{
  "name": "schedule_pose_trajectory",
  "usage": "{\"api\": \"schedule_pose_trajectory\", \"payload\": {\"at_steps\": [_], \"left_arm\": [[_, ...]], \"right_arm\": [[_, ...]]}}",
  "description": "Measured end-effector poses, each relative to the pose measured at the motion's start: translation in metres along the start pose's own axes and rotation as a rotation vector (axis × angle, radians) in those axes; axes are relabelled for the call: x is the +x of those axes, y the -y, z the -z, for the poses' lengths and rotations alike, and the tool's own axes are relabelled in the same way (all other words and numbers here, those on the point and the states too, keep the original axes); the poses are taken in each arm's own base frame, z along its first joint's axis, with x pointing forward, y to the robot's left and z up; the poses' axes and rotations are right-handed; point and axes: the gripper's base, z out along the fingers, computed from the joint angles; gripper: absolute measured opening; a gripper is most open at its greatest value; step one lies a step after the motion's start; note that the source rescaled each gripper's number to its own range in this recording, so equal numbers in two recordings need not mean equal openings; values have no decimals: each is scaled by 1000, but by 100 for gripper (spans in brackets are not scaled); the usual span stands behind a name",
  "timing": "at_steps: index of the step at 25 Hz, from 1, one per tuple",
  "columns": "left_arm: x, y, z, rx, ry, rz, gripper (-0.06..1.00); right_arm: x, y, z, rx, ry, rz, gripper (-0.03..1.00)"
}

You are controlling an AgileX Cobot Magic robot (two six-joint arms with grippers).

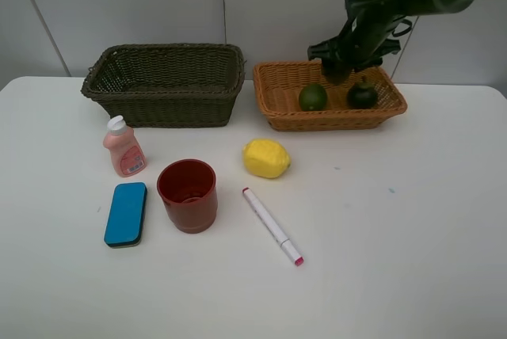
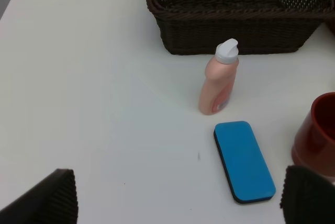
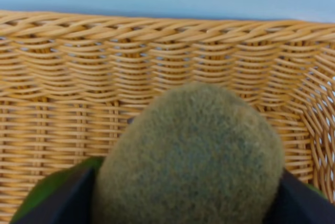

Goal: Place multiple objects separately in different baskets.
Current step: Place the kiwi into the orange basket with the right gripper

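My right gripper [image 1: 338,70] is shut on the brown kiwi [image 3: 191,156] and holds it above the light tan basket [image 1: 333,121]. In that basket lie the green lime [image 1: 313,97] and the dark mangosteen [image 1: 362,94]. The dark olive basket [image 1: 162,105] holds nothing that I can see. The lemon [image 1: 266,158], red cup [image 1: 188,194], pink bottle [image 1: 123,147], blue eraser [image 1: 126,213] and marker [image 1: 272,226] are on the table. My left gripper [image 2: 178,203] is open and empty, near the eraser [image 2: 244,160] and bottle [image 2: 220,80].
The white table [image 1: 412,220] reaches to a pale wall behind the baskets. The left arm does not show in the exterior high view. The cup's side [image 2: 316,135] and the dark basket's wall [image 2: 235,30] show in the left wrist view.
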Motion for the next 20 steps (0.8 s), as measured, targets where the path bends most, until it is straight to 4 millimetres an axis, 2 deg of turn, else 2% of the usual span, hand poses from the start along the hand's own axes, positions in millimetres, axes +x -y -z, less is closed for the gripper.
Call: {"api": "schedule_pose_trajectory", "payload": {"at_steps": [13,17,20], "left_arm": [[0,0,0,0,0,0,100],[0,0,0,0,0,0,100],[0,0,0,0,0,0,100]], "right_arm": [[2,-1,0,-11,-24,-29,64],[3,-1,0,-8,-34,-28,92],[3,-1,0,-7,-38,-29,98]]}}
